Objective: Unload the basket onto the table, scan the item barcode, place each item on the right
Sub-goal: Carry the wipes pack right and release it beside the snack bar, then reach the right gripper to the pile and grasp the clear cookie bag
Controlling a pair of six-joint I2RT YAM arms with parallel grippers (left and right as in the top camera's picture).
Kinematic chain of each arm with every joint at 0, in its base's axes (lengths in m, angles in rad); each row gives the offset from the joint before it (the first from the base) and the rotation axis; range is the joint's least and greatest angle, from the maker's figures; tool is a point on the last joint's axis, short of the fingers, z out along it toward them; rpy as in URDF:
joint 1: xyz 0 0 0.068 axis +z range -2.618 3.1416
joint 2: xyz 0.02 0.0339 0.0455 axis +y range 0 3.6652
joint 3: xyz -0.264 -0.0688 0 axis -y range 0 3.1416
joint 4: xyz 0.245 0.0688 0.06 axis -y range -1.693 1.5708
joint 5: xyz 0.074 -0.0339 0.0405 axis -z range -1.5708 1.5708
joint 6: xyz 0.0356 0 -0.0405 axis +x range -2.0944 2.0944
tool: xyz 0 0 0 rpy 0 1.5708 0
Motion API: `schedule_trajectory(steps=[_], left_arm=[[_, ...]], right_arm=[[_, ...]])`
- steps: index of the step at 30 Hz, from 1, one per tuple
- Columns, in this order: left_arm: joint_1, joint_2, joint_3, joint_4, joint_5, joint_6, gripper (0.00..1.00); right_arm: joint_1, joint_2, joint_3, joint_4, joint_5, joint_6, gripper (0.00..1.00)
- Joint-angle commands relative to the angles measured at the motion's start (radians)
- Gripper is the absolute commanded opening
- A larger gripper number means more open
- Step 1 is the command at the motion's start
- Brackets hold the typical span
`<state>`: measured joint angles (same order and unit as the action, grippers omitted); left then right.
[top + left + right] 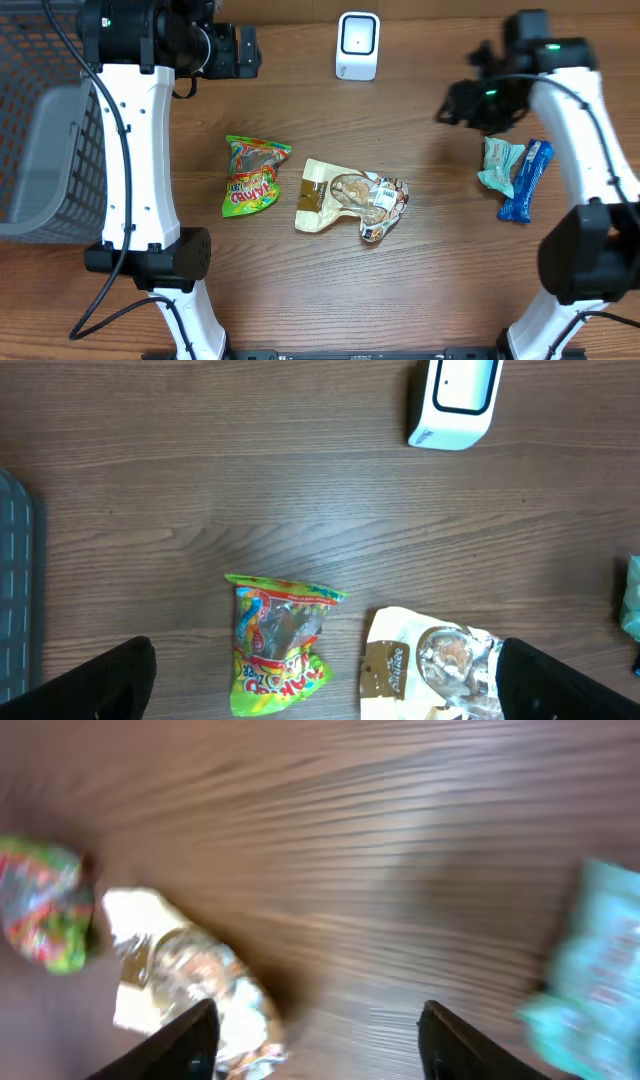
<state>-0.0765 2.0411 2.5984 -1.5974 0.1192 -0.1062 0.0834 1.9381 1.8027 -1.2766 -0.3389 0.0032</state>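
Observation:
Several snack items lie on the wooden table. A green candy bag (255, 176) (281, 647) (40, 915) is left of a beige and silver pouch (351, 200) (432, 670) (180, 982). A teal packet (500, 163) (600, 965) and a blue bar (527, 180) lie at the right. The white scanner (357, 45) (455, 400) stands at the back. My left gripper (245, 50) (330, 690) hangs open high above the green bag and pouch, holding nothing. My right gripper (455, 105) (325, 1045) is open and empty, between the pouch and the teal packet. A barcode label can be made out on the pouch.
A grey mesh basket (45, 140) (14, 595) stands at the far left, beside the left arm's base. The right wrist view is blurred by motion.

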Motion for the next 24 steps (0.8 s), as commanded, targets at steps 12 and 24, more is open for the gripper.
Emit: schedule_trajectory(steps=[12, 24], left_arm=[[0.004, 0.007, 0.015, 0.001, 0.004, -0.014, 1.0], [0.004, 0.007, 0.015, 0.001, 0.004, -0.014, 1.0]], right_arm=[[0.166, 0.225, -0.03, -0.017, -0.173, -0.387, 0.79], [0.207, 0.353, -0.03, -0.031, -0.312, -0.476, 0.79]])
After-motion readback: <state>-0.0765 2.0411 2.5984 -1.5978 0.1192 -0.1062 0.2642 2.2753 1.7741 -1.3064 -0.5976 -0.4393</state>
